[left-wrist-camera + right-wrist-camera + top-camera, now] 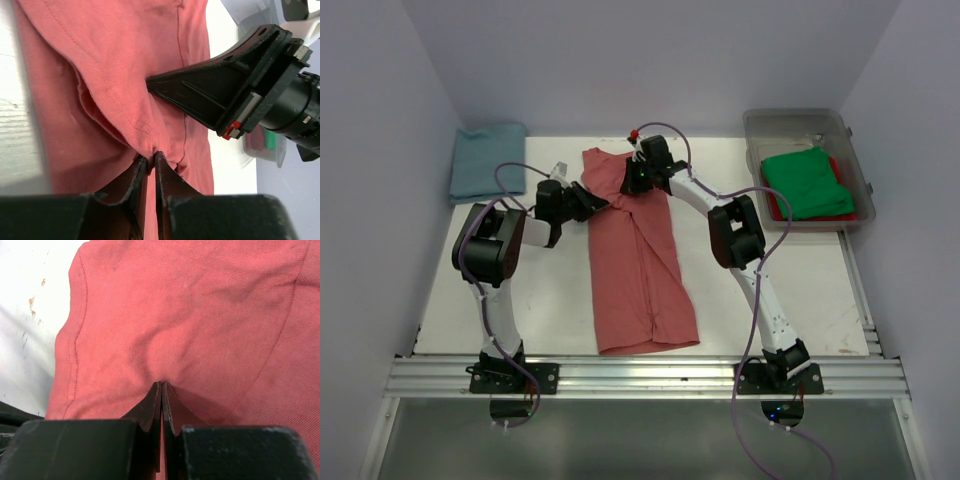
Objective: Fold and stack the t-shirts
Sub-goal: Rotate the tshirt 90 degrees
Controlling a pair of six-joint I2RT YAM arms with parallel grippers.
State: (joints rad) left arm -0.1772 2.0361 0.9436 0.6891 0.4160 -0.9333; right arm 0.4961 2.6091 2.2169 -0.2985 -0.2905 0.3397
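A salmon-red t-shirt lies lengthwise in the middle of the table, its sides folded in. My left gripper is at the shirt's upper left edge. In the left wrist view its jaws are shut on a pinched fold of the salmon cloth. My right gripper is at the collar end, and its jaws are shut on a dimpled pinch of the same shirt. Its black fingers show in the left wrist view, lying on the cloth. A folded teal-blue t-shirt lies at the far left.
A clear plastic bin stands at the back right. It holds a green t-shirt on top of a red one. White walls close in the table at the left, back and right. A metal rail runs along the near edge.
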